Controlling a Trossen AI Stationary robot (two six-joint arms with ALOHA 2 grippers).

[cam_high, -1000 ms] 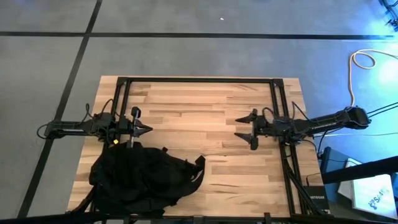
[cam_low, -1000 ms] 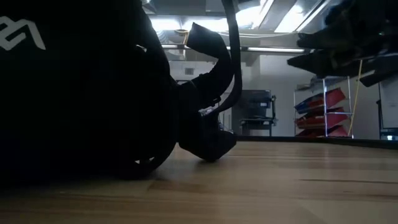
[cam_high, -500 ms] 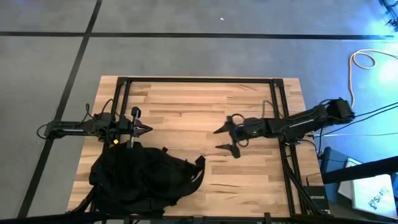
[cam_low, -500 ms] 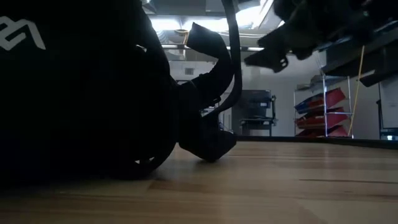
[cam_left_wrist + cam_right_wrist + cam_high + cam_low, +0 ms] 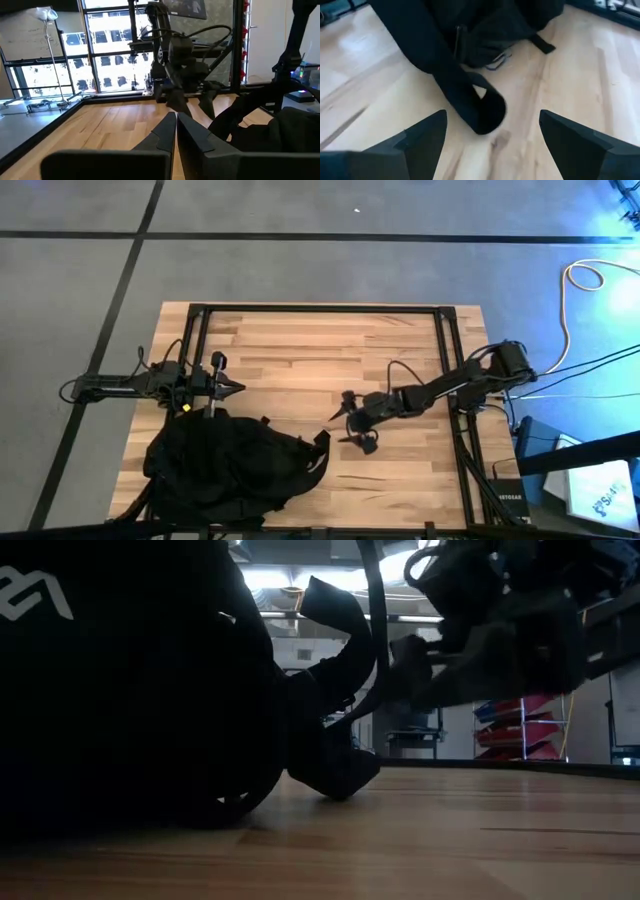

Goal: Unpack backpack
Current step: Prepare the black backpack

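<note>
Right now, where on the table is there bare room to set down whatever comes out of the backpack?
Bare wood runs along the far edge of the table and at the near right corner, beyond the open right gripper. The near left is crowded: the backpack fills it, with the shut left gripper at its top.

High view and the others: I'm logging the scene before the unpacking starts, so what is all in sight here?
backpack: one, black, lying at the table's near left corner, a strap loop trailing onto the wood toward the middle.
table: one, light wood with a black frame.
cable: one, pale, looped on the grey floor beyond the table's right edge.
left hand: one, dark, shut, at the table's left side just beyond the backpack.
right hand: one, dark, open, over the table's middle, pointing at the backpack's strap loop.
</note>
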